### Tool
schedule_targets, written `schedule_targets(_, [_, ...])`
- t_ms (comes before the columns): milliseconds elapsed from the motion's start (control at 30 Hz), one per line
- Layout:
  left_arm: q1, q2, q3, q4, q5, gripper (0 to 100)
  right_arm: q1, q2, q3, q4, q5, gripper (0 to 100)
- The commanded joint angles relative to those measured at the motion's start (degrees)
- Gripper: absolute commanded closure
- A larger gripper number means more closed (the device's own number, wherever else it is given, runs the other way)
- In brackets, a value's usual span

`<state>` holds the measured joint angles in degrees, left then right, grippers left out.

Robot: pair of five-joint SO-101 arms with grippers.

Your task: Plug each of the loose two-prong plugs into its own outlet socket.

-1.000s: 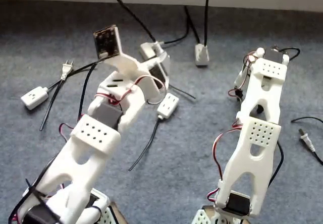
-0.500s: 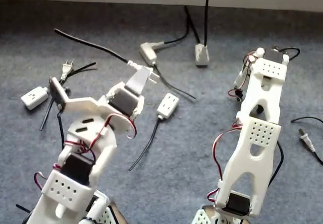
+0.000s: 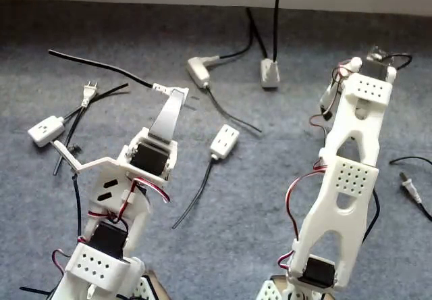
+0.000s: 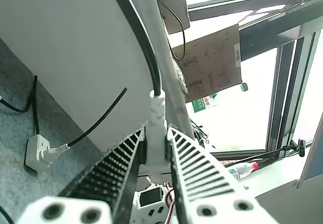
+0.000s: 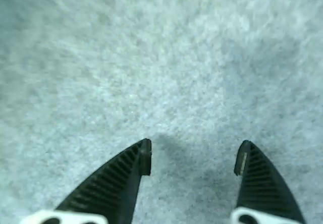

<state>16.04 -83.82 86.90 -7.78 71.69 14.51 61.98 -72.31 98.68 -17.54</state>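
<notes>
My left gripper (image 3: 175, 94) is raised over the carpet at left centre, shut on a white two-prong plug (image 3: 160, 88) whose black cord (image 3: 94, 62) trails to the far left. In the left wrist view the plug (image 4: 157, 108) stands clamped between the fingers of the left gripper (image 4: 156, 130). A loose plug (image 3: 88, 92) lies at far left beside a white outlet socket (image 3: 44, 130). Another socket (image 3: 225, 140) lies in the middle. A third plug (image 3: 408, 186) lies at the right edge. My right gripper (image 5: 194, 158) is open over bare carpet.
Two more white blocks with black cords lie at the back, one angled (image 3: 198, 71) and one upright (image 3: 270, 73); the upright-looking one also shows as a white block (image 4: 37, 153) by the wall. Black cords cross the carpet at left and centre. The right arm (image 3: 347, 171) stands tall at right.
The left arm has drawn back toward its base, carrying the white plug and swinging its cord to the left. The right arm's upper part has shifted slightly to the right.
</notes>
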Motion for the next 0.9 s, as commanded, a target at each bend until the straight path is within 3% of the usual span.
schedule_targets(0, [0.3,-1.0,-0.1,-1.7,0.2,99,-1.5,-10.1,-3.0,2.5,1.7,73.1])
schedule_targets(333, [0.6,-1.0,0.3,-1.2,0.5,99,-6.6,-32.5,1.2,2.6,1.7,73.1])
schedule_targets(633, [1.8,-1.1,0.4,-1.2,0.5,99,-21.1,-70.8,38.5,1.1,1.9,73.1])
schedule_targets(867, [1.5,-1.5,-0.1,-1.6,0.6,99,-27.3,-89.0,61.1,-4.4,17.6,78.8])
